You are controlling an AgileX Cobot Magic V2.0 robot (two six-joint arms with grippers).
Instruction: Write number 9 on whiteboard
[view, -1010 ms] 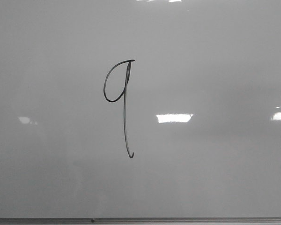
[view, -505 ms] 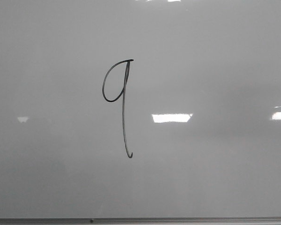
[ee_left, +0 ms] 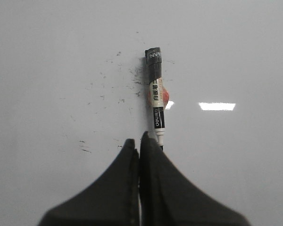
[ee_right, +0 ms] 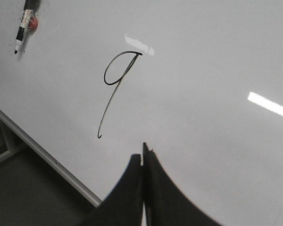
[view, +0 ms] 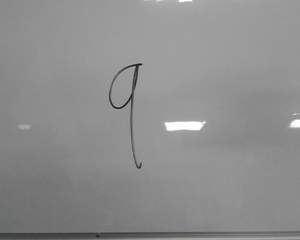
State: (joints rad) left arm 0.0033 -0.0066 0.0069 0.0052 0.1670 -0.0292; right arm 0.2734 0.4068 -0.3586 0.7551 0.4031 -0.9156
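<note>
The number 9 (view: 131, 112) stands finished on the whiteboard (view: 230, 60), a little left of the middle in the front view: a narrow loop at the top, closed against a long stem that runs down and ends in a small hook turned to the right. A bright light reflection (view: 185, 126) lies to the right of the stem, apart from the ink. The board's grey frame edge (view: 190, 234) runs along the bottom of the front view. Neither arm shows in the front view. In the right wrist view the right pincer (ee_right: 143, 162) has its two dark fingers pressed together with nothing between them, and it hangs off the board, with the hooked tail of the figure up and to the left of the fingertips in that picture. The left pincer (ee_left: 137, 143) is likewise closed and empty. Just beyond its fingertips a marker (ee_left: 155, 94) lies flat against the board surface, its tip close to the fingers, amid scattered small ink specks (ee_left: 108, 92); it is not gripped. Judging from this, the writing step looks done and the pen has been set down, so the task seems at or near its end. What remains, if anything, is drawing both arms clear without brushing the wet line, since a touch could smear the stem.
</note>
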